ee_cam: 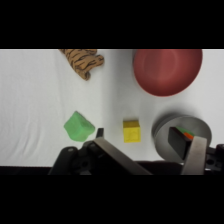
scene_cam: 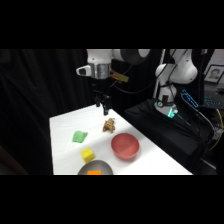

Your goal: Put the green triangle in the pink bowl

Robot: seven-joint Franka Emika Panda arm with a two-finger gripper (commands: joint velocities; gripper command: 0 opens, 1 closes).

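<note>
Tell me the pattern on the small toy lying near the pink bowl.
The toy has tan and dark tiger-like stripes, clearest in the wrist view.

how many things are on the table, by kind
Bowls: 2, the pink bowl and the grey bowl
Blocks: 2, the green triangle and the yellow cube
Striped toys: 1, the tiger toy
An orange and green thing lies in the grey bowl; I cannot tell its kind, so it is left out.
Total: 5

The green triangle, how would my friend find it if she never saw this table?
Start at the white table and find the big pink bowl. Look across to the table's other side, past the yellow cube; the green triangle lies there alone. It is the only green thing lying right on the table, a small wedge.
</note>
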